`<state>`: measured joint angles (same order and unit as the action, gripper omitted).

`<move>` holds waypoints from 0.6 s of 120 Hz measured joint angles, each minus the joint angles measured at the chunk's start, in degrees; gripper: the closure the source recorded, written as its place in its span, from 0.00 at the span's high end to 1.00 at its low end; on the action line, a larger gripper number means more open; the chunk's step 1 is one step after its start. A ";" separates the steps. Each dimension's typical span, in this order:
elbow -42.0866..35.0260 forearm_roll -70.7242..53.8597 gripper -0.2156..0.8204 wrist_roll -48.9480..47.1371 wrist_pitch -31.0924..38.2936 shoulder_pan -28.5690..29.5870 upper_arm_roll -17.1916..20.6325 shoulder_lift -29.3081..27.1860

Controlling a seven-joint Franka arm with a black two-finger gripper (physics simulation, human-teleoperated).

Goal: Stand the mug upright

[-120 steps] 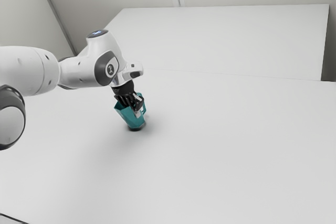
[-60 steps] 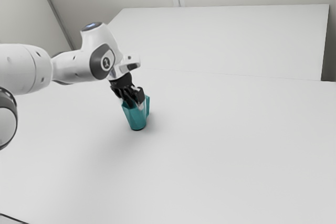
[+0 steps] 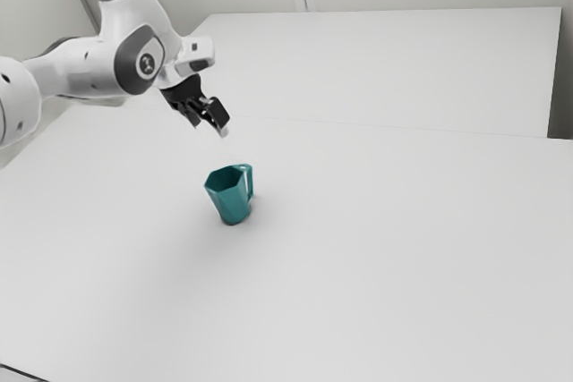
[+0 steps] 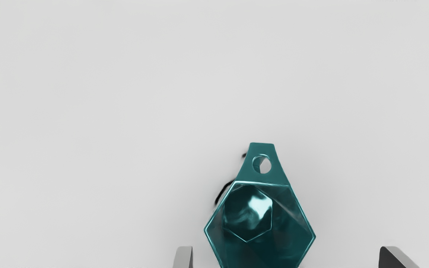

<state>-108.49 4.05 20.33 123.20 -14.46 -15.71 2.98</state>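
Observation:
Above the table, my gripper is raised clear of the teal mug, with a gap between them. The mug stands upright on its base, its hexagonal mouth facing up and its handle toward the exterior view's right. In the wrist view I look down into the mug, with its handle pointing away from the hand. The fingertips of my gripper are wide apart on either side of the picture of the mug, touching nothing.
The white table stretches around the mug. A pale panel lies beyond it toward the back, and a dark thin edge crosses the exterior view's lower left corner.
The mug has gone from tilted to upright. My gripper has let go of it and moved up and toward the exterior view's left, leaving the mug's rim uncovered.

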 joint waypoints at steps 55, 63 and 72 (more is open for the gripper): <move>12.25 -9.87 0.77 -1.76 -13.01 0.99 0.38 -3.84; 13.71 -10.98 0.77 -2.38 -15.08 1.46 0.75 -4.32; 14.68 -12.18 0.77 -3.18 -17.39 1.97 1.01 -4.75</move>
<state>-93.80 -8.13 17.16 105.81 -12.49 -14.70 -1.77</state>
